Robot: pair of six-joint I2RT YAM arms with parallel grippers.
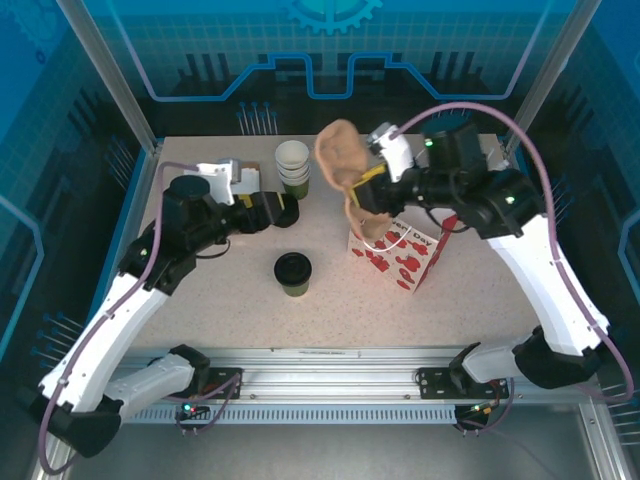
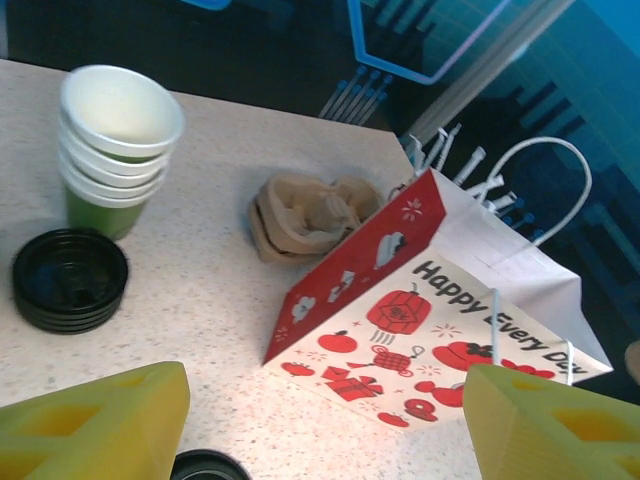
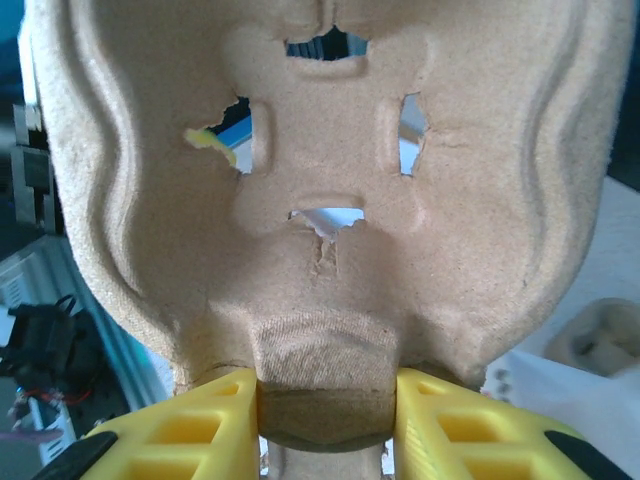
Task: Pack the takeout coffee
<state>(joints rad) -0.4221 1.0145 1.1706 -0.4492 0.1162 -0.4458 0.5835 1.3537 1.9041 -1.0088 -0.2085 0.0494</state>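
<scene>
The left tool [image 2: 325, 430] hangs spread and empty. Just beneath it the takeout coffee [image 1: 293, 272] stands lidded on the counter [image 1: 200, 300], not yet packed. Ahead and to that tool's left sit the loose black lids [image 2: 70, 280] and the stacked cups [image 2: 115, 140]; ahead and right is the gift bag [image 2: 440, 300]. Beyond, the right tool [image 3: 325, 410] pinches the tab of a pulp carrier [image 3: 320, 150] above the bag. The step in hand looks like readying the carrier. Next, the cup calls for a level, upright grasp.

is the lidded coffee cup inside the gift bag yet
No, the lidded cup stands on the table, apart from the gift bag.
</scene>
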